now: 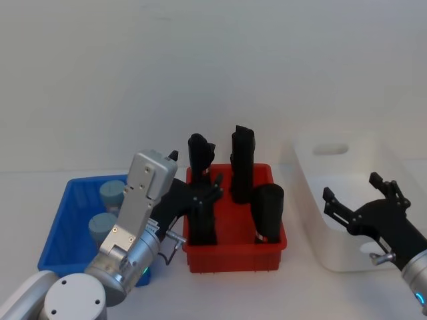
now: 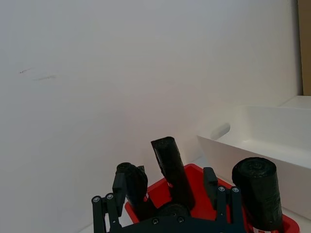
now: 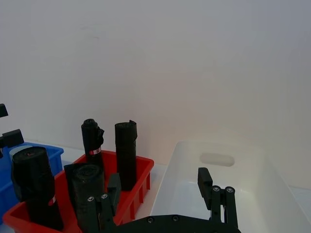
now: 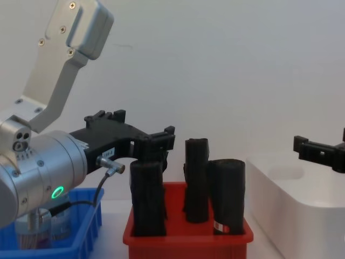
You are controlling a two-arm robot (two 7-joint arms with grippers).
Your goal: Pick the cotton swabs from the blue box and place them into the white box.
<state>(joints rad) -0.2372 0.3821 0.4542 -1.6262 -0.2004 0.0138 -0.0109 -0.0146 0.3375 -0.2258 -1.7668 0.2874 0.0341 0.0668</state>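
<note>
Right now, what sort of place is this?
Likely a robot test bench: a plain white table against a blank wall, with the blue box, a red bin of black rolls and the white box.

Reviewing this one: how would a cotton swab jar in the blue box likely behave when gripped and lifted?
The cotton swabs are round lidded jars standing upright in the blue box, so probably rigid enough to pinch, though their curved sides may slip. Shorter than the black rolls, they are likely light. Knocked over, one would probably roll.
</note>
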